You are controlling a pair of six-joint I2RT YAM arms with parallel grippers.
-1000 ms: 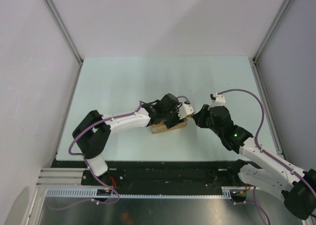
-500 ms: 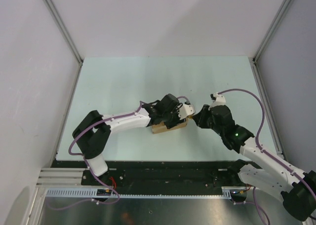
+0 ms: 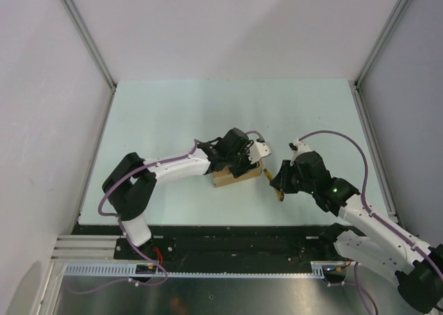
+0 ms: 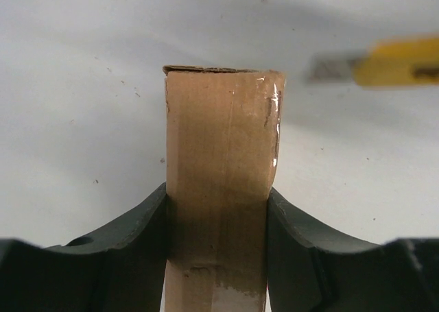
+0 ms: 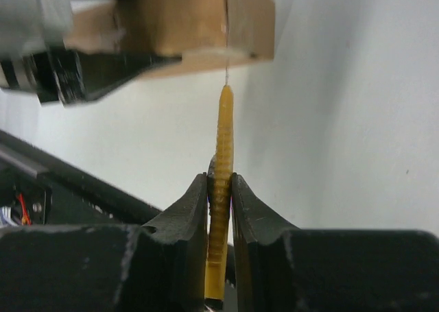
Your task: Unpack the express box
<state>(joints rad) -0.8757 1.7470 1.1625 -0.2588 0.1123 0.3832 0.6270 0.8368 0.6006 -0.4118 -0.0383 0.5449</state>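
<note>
Left end effector (image 4: pixel 217 212) clamps the box (image 4: pixel 219 134) across its long sides, near the middle of the tabletop (image 3: pixel 173 114). Right end effector (image 5: pixel 219 188) pinches the yellow knife (image 5: pixel 224 120) edge-on. Its blade points at the box's end, but I cannot tell whether they touch.

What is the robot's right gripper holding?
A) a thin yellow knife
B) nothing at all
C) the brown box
A: the right wrist view shows the right gripper pinched shut on the yellow knife, while the left gripper holds the express box.
</note>
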